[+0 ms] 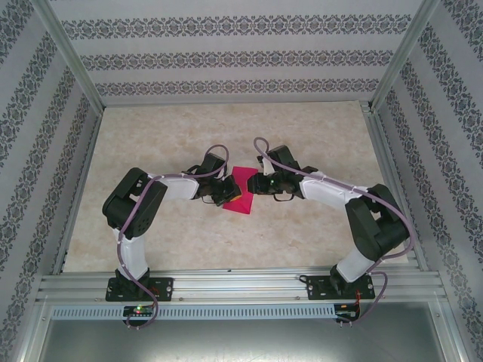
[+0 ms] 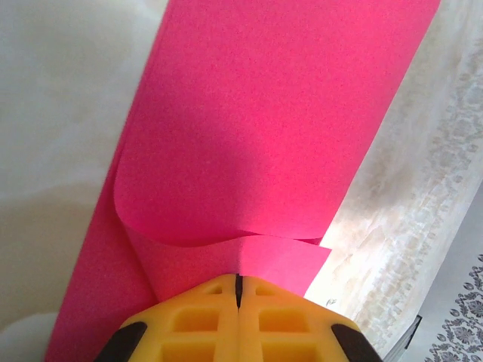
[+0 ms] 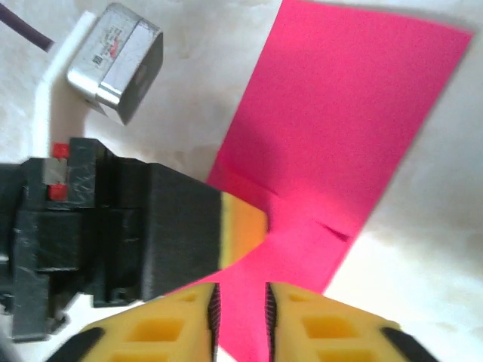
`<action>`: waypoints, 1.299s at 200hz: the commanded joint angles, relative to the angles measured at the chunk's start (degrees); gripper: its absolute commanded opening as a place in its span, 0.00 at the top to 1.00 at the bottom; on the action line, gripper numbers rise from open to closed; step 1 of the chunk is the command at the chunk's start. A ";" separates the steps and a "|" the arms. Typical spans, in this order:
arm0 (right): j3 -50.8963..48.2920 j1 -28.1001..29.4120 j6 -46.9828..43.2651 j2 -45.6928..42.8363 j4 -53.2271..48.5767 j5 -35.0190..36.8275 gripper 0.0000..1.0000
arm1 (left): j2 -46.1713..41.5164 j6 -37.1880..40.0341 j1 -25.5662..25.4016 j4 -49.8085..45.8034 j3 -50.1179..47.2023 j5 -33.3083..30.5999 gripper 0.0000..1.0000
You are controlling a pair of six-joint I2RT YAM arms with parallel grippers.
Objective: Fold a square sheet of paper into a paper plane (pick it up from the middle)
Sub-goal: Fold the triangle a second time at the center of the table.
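The square sheet of paper (image 1: 243, 188) is magenta-pink and lies doubled over at the middle of the table, between the two grippers. My left gripper (image 1: 223, 192) is shut on its middle. In the left wrist view, the yellow jaws (image 2: 238, 283) are pressed together on the paper (image 2: 264, 113), whose upper layer curls loosely over the lower one. My right gripper (image 1: 260, 185) comes in from the right. Its fingers (image 3: 241, 302) stand slightly apart, and the pink paper (image 3: 339, 113) shows through the gap. The left gripper's fingertip (image 3: 241, 219) pinches the sheet just ahead of them.
The beige marbled tabletop (image 1: 226, 128) is enclosed by patterned walls and aluminium posts. An aluminium rail (image 1: 241, 283) at the near edge carries both arm bases. A silver box (image 3: 117, 60) on the left wrist sits close to my right gripper.
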 commanded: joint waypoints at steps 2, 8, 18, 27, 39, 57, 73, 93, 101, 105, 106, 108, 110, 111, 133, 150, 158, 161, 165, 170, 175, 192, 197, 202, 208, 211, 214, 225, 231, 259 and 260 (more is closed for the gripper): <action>-1.73 1.80 6.71 2.38 3.18 -6.37 0.87 | 1.73 1.61 0.20 -3.42 -0.50 -1.76 0.99; -1.63 2.21 7.14 3.03 3.23 -6.51 0.90 | 1.76 1.63 0.26 -3.50 -0.39 -1.78 0.99; -1.63 2.64 8.28 4.14 3.70 -6.73 0.92 | 1.89 1.64 0.23 -3.53 -0.39 -1.74 0.99; -1.33 3.08 8.72 5.10 4.52 -7.62 0.93 | 1.97 1.66 0.27 -3.51 -0.39 -1.57 0.99; -0.69 3.57 8.98 6.20 4.25 -7.91 0.93 | 1.97 1.76 0.27 -3.84 -0.08 -1.51 0.99; 0.46 3.66 8.69 7.60 3.17 -7.94 0.93 | 1.82 1.85 0.29 -3.99 0.13 -1.51 0.99; 0.86 3.51 8.90 8.51 2.90 -8.20 0.93 | 1.92 1.98 0.19 -4.26 0.06 -1.47 0.99; 1.37 3.60 8.60 9.03 2.13 -8.48 0.92 | 1.83 2.11 0.25 -4.48 0.14 -1.33 0.99; 1.45 3.60 8.44 9.07 1.91 -8.43 0.92 | 1.74 2.25 0.27 -4.66 0.31 -1.44 0.99; 1.44 3.60 8.37 9.06 1.92 -8.37 0.91 | 1.72 2.25 0.31 -4.80 0.25 -1.51 0.99; 1.44 3.60 8.35 9.07 1.88 -8.36 0.91 | 1.71 2.25 0.25 -4.81 0.24 -1.52 0.99; 1.46 3.60 8.33 9.12 1.79 -8.42 0.91 | 1.71 2.25 0.26 -4.83 0.25 -1.51 1.00; 1.51 3.51 8.33 9.13 1.76 -8.44 0.91 | 1.71 2.25 0.25 -4.85 0.30 -1.47 0.99; 1.56 3.51 8.33 9.19 1.76 -8.39 0.91 | 1.71 2.25 0.21 -4.88 0.26 -1.46 0.99; 1.85 3.51 8.00 9.25 1.43 -8.96 0.91 | 1.37 2.25 0.25 -4.99 0.02 -1.80 1.00; 1.97 3.47 7.54 9.03 0.59 -8.58 0.90 | 1.40 2.25 0.22 -5.00 -0.01 -1.79 1.00; 1.91 3.42 7.45 8.77 0.53 -8.53 0.90 | 1.28 2.25 0.27 -4.94 -0.06 -1.84 1.00; 1.87 3.36 7.45 8.69 0.46 -8.49 0.90 | 1.28 2.18 0.27 -5.00 -0.04 -1.83 1.00; 1.79 3.37 7.45 8.52 0.47 -8.38 0.90 | 1.26 2.16 0.27 -5.00 -0.10 -1.88 1.00; 1.74 3.34 7.40 8.34 0.44 -8.27 0.90 | 1.27 2.16 0.22 -5.08 -0.06 -1.89 1.00; 1.66 3.23 7.43 8.14 0.40 -8.16 0.90 | 1.25 2.16 0.27 -5.07 -0.04 -1.94 1.00; 1.39 2.92 7.37 7.46 0.20 -8.09 0.89 | 1.03 2.45 0.26 -5.58 0.18 -1.95 1.00; 1.34 2.81 7.41 7.17 0.25 -8.01 0.89 | 0.92 2.64 0.21 -5.99 0.30 -2.17 1.00; 1.13 2.67 7.51 6.79 0.31 -7.93 0.89 | 0.91 2.76 0.27 -6.38 0.33 -2.37 1.00; 0.76 2.64 7.69 6.48 0.69 -7.84 0.89 | 0.88 2.77 0.20 -6.40 0.34 -2.50 1.00; 0.73 2.59 7.84 6.22 0.84 -7.83 0.89 | 0.97 2.71 0.26 -6.38 0.33 -2.52 1.00; 0.66 2.55 7.93 6.08 0.84 -7.87 0.89 | 0.97 2.62 0.25 -6.22 0.31 -2.54 1.00; 0.65 2.37 8.15 5.67 0.85 -8.31 0.89 | 1.27 2.43 0.26 -5.67 0.28 -2.10 1.00; 0.83 2.28 8.05 5.57 0.58 -8.52 0.89 | 1.36 2.29 0.26 -5.46 0.20 -2.02 1.00; 0.02 1.84 8.69 3.61 0.13 -6.90 0.89 | 1.39 2.25 0.27 -5.47 0.31 -2.01 1.00; -0.11 1.80 8.81 3.53 0.24 -6.79 0.89 | 1.37 2.25 0.27 -5.46 0.31 -2.08 1.00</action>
